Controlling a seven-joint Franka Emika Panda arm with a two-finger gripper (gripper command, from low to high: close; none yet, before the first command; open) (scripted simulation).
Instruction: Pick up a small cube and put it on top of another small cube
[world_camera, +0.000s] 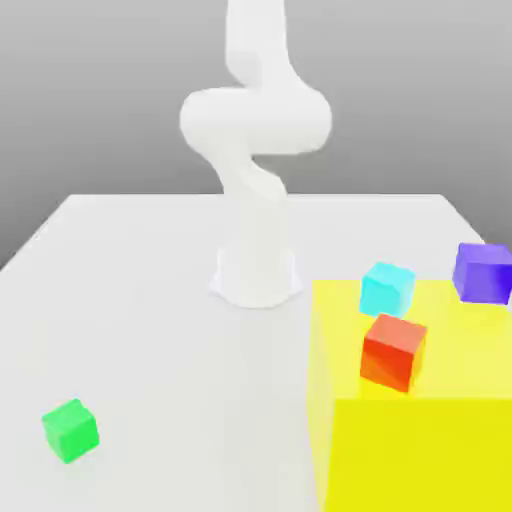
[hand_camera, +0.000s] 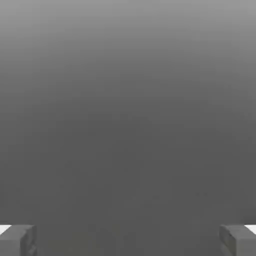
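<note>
On the white table (world_camera: 140, 330), green cube (world_camera: 70, 430) alone, red cube (world_camera: 393, 352) atop yellow block (world_camera: 420, 440), jaws wide apart, empty

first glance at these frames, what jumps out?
The big yellow block at the exterior view's lower right, with a red cube and a cyan cube on top and a purple cube at its far edge. Next, the white arm at centre, and the small green cube alone on the table, lower left.
</note>
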